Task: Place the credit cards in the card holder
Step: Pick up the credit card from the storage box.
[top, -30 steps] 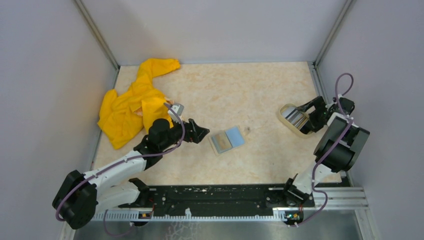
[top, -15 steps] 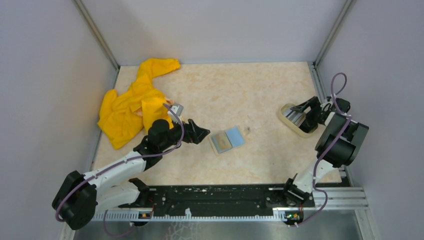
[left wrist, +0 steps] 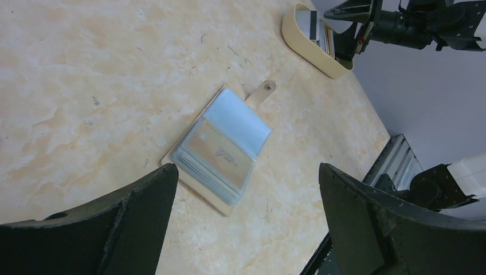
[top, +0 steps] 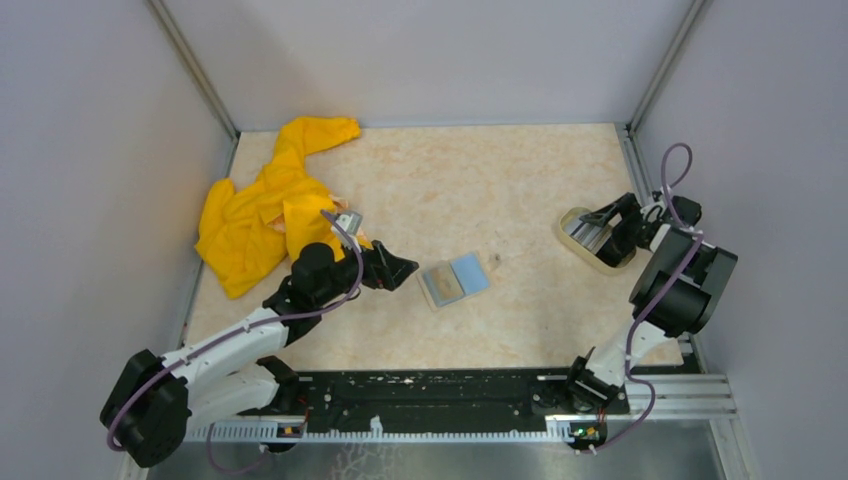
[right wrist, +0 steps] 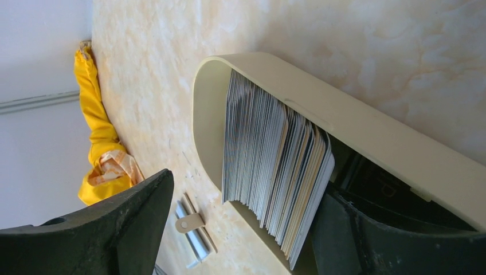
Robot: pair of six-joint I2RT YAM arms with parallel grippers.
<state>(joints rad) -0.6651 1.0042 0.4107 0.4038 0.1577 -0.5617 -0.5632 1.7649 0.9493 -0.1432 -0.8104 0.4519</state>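
The card holder (top: 455, 280) lies open on the table, tan outside with pale blue sleeves; the left wrist view shows it (left wrist: 220, 152) with its snap tab pointing away. My left gripper (top: 402, 268) is open and empty, just left of the holder and above the table (left wrist: 247, 172). The credit cards (right wrist: 275, 160) stand as a thick stack on edge in the cream oval dish (top: 585, 243). My right gripper (top: 612, 225) is open at the dish (right wrist: 246, 189). One finger (right wrist: 390, 235) is inside the dish beside the stack and the other (right wrist: 114, 223) is outside the rim.
A crumpled yellow garment (top: 255, 205) lies at the back left, close behind my left arm. Grey walls enclose the table on three sides. The dish sits near the right wall. The black base rail (top: 440, 395) runs along the near edge.
My right arm shifted a little, its gripper edging over the dish, then held still. My left gripper stayed open beside the card holder, almost unmoved.
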